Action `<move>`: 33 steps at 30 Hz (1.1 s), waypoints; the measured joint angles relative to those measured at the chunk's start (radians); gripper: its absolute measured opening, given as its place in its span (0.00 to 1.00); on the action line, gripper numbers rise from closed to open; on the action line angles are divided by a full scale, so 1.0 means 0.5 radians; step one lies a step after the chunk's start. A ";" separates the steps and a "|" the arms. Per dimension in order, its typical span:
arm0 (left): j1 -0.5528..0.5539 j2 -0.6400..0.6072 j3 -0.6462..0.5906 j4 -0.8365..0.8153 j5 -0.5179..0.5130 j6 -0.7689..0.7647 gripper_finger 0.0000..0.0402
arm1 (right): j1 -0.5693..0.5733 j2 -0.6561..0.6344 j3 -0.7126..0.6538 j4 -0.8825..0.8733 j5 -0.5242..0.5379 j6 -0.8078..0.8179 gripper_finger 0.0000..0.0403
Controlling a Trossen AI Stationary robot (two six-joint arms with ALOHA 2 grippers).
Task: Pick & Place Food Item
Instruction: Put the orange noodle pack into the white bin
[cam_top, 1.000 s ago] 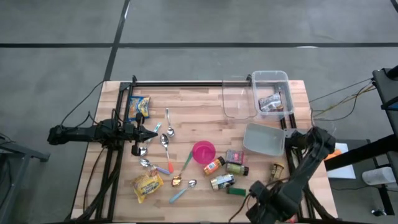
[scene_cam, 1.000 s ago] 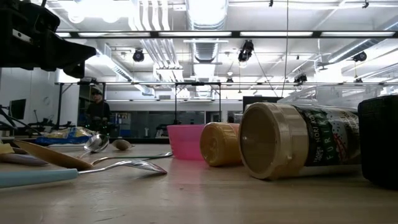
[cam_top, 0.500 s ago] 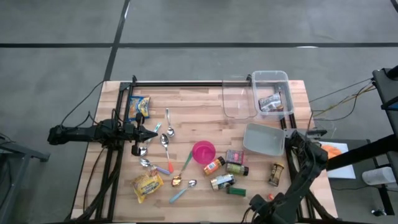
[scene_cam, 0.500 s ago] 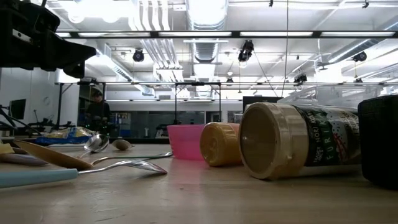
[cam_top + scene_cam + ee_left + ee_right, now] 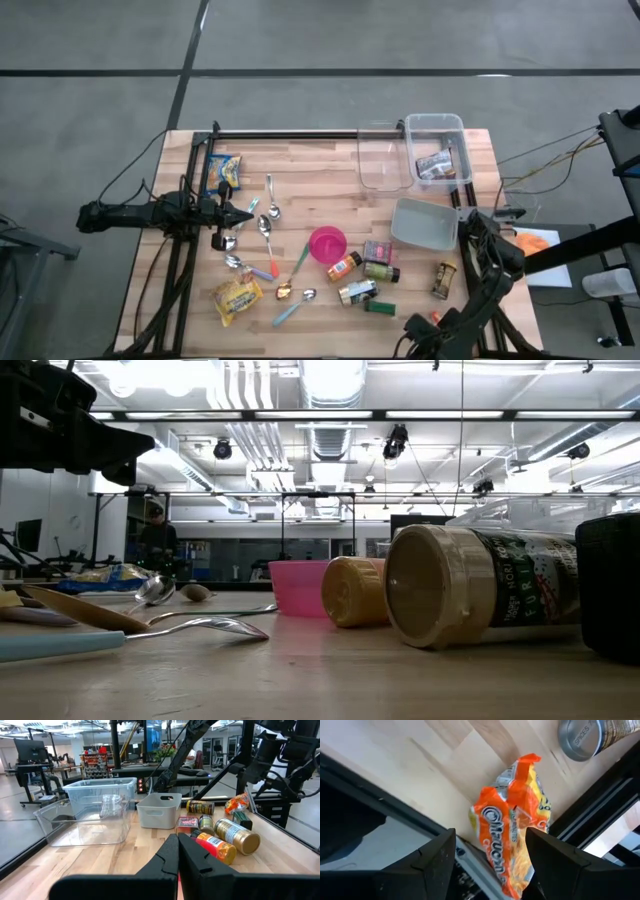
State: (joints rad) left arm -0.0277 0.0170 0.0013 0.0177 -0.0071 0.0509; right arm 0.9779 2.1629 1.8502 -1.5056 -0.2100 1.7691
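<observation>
The right gripper (image 5: 490,857), fingers spread and holding nothing, hovers over an orange crinkled noodle packet (image 5: 512,820) lying at the near edge of the pale wooden table (image 5: 300,170), partly over the side beside a steel-lidded spice jar (image 5: 582,737). The left gripper (image 5: 178,857) waits shut and empty over the table's left half. One wrapped item already lies in the far clear plastic bin (image 5: 437,150); the grey tub (image 5: 424,224) looks empty. The pick seems not yet made: closing on the packet, lifting and placing it all remain.
</observation>
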 joint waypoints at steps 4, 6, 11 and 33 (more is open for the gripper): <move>0.000 0.000 0.000 0.000 0.000 0.000 0.00 | 0.006 0.000 -0.055 0.052 0.000 -0.002 0.59; 0.000 0.000 -0.001 0.000 0.000 0.000 0.00 | 0.008 0.000 -0.080 0.076 0.002 -0.001 0.59; 0.000 0.000 0.000 -0.001 0.000 0.000 0.00 | 0.012 -0.002 -0.179 0.166 0.008 -0.001 0.59; 0.000 0.000 -0.001 0.000 0.000 0.000 0.00 | 0.030 -0.003 -0.332 0.221 -0.016 -0.031 0.45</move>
State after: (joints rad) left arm -0.0277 0.0170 0.0010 0.0177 -0.0071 0.0509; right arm 0.9928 2.1616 1.6844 -1.3949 -0.2180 1.7538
